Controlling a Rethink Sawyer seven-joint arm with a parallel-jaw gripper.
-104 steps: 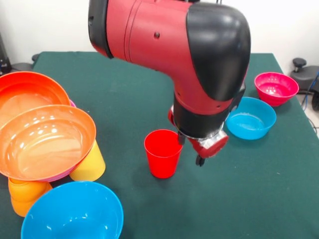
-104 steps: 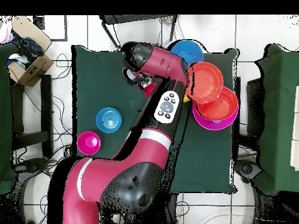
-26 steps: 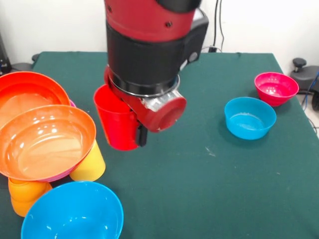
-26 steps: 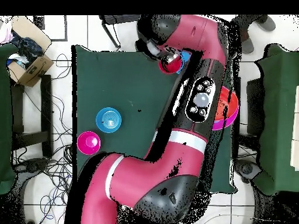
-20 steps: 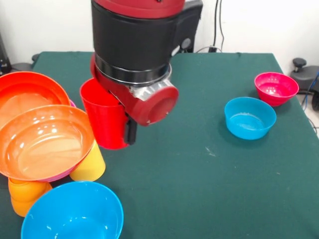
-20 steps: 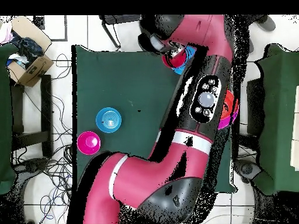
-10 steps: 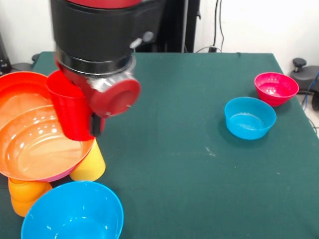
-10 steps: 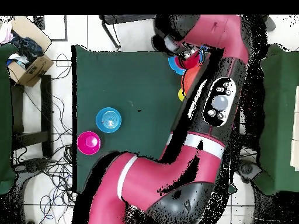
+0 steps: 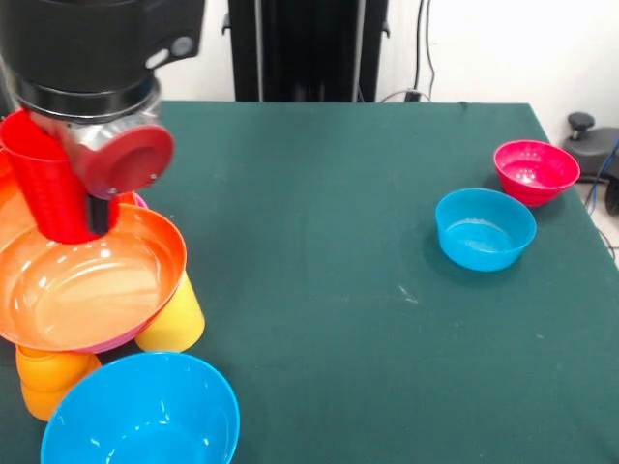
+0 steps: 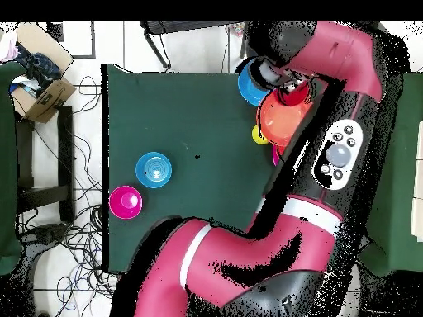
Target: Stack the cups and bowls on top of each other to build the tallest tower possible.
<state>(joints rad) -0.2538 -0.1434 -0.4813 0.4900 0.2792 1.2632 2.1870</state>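
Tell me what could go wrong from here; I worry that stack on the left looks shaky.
The orange bowl sits tilted on the yellow cup and orange cup; setting the red cup into it may tip the pile. The cup hangs near the bowl's rim, so it could slide or topple on release. The large blue bowl sits close below any spill.

1. In the front view, a wide bowl (image 9: 82, 290) is seen at the left edge of the table (image 9: 338, 242), resting on upturned cups (image 9: 174, 319), with a second wide bowl just behind it.
2. A cup (image 9: 48, 188) is held above the wide bowl's near rim.
3. A large bowl (image 9: 140, 411) is placed in front of the stack, at the near left corner.
4. Two small bowls (image 9: 484, 227) are set well apart from the stack at the right, one (image 9: 535, 171) just behind the other.
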